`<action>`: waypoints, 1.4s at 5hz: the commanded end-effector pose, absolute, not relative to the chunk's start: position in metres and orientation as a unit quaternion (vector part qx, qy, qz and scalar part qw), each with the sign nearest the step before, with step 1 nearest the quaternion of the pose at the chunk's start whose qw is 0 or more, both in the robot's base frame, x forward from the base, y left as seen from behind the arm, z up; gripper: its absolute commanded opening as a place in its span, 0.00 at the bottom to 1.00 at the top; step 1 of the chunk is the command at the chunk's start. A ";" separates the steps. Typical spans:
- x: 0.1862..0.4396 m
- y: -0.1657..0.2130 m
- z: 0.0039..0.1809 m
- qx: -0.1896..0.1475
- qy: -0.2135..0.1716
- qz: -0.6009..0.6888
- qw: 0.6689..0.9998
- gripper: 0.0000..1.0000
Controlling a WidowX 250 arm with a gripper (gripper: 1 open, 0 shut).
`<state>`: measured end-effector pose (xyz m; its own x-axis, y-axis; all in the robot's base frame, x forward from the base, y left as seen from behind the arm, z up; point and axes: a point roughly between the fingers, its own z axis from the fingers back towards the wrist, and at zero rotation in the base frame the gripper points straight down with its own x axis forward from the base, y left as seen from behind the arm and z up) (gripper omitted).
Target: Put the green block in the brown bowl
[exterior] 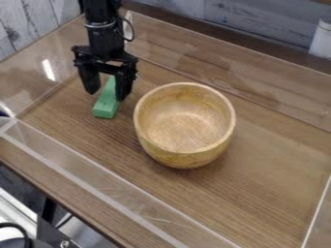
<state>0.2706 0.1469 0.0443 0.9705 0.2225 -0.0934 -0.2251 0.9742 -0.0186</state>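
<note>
Soft daylight, slightly blurry, faint glare

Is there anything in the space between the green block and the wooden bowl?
Yes. In the camera view, the gripper's right finger and bare wooden table show between the green block and the brown bowl. They sit close but apart.

Below the black, matt-looking gripper [106,85] lies the green block [105,103] — flat mint colour, no shine. Just beside it, the brown bowl [185,123] is pale wood with visible grain — smooth inside. The table [258,165] is darker wood-grain with a glossy sheen.
</note>
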 end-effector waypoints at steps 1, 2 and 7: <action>0.280 0.156 0.050 0.000 0.026 0.121 0.992 1.00; 0.281 0.157 0.042 0.002 0.030 0.124 0.992 0.00; 0.282 0.141 0.110 -0.036 -0.019 0.125 0.991 0.00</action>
